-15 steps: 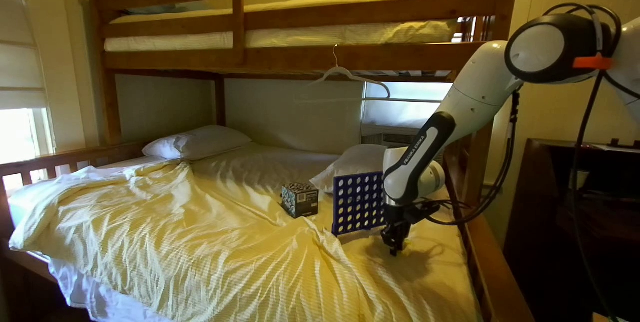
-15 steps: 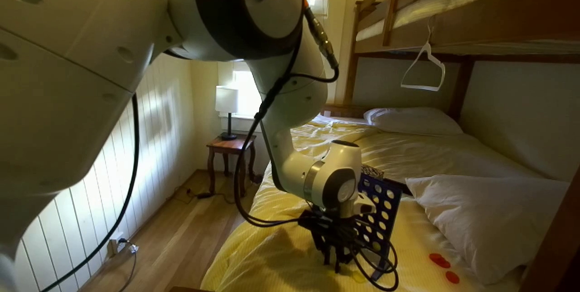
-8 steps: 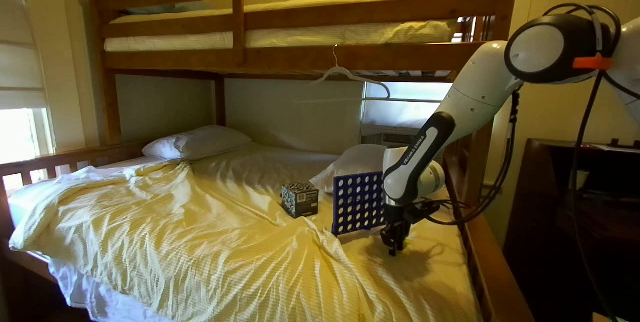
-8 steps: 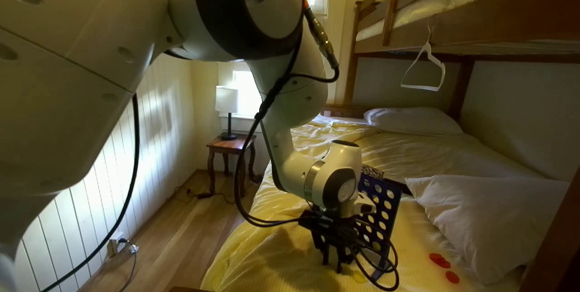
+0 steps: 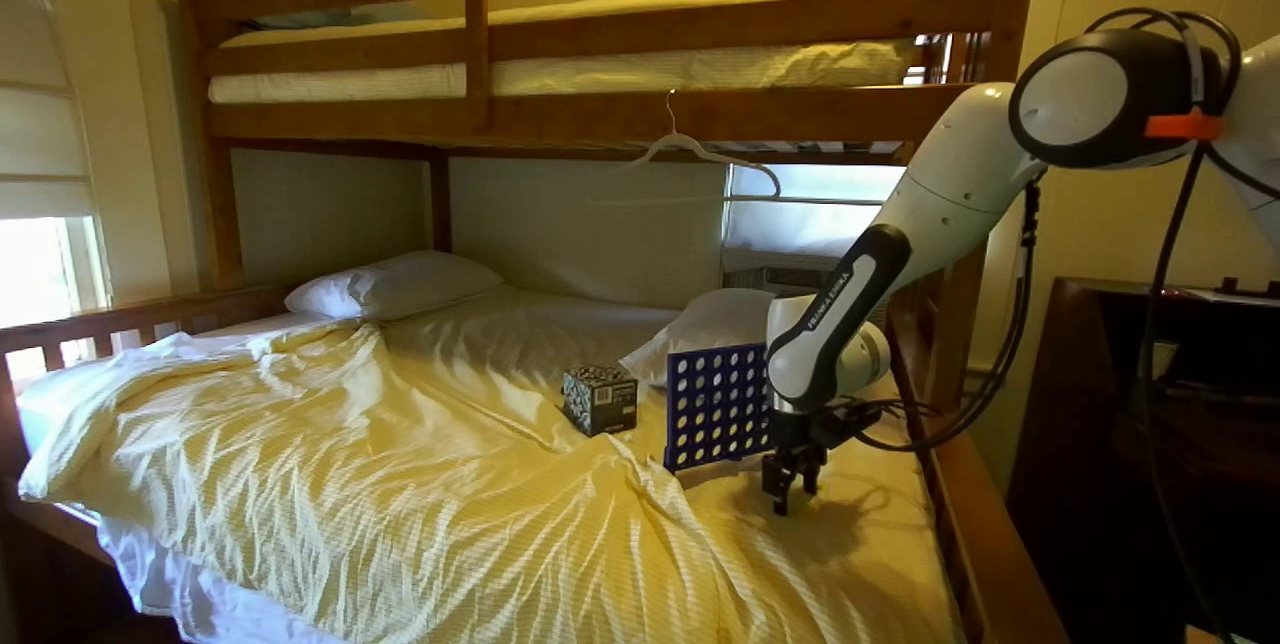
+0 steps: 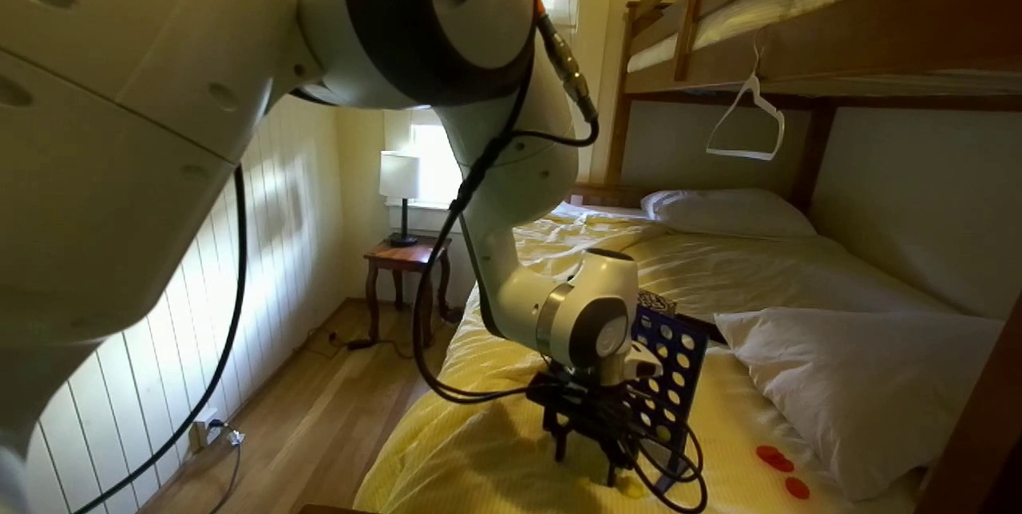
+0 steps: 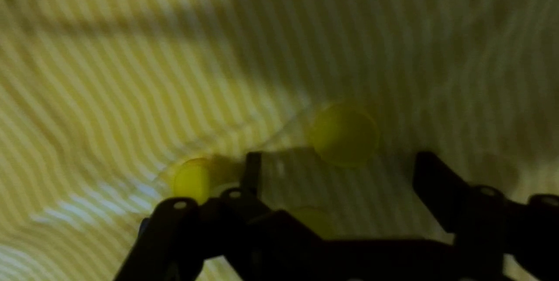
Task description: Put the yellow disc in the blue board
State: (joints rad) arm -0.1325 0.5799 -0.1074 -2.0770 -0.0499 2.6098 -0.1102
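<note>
Blue board [image 5: 708,410]: upright on the counter [image 5: 400,504], a lower bunk in a yellow striped cover [image 7: 109,80]. The arm [image 5: 850,304] hides one end of it in an exterior view; whether they touch I cannot tell.

Tool [image 7: 338,163]: low over the counter, just beside the board at that end; fingers [image 7: 436,189] spread, striped cover visible between them.

Yellow disc [image 7: 345,135]: flat on the cover near the board; in the wrist view I see it in the gap, with cover showing between it and either finger.

Second yellow disc [image 7: 191,181]: just outside a finger.

Third yellow disc [image 7: 312,220]: partly hidden by the tool's body.

Red discs [image 6: 774,460]: across the board from my tool, with a white pillow [image 6: 854,378] near them.

Patterned box [image 5: 599,400]: past the board's opposite end, apart from it.

Edges: beyond the tool from the board, a wooden rail [image 5: 985,534] bounds the counter, with a strip of cover between; on the tool's side of the board the cover falls away toward the floor [image 6: 303,450].

Room: rumpled cover spreads broadly in front of the board. Black cables [image 6: 417,322] run to my tool and loop before the board; a hanger [image 6: 742,153] on the upper bunk [image 5: 800,112] hangs higher than the board.
</note>
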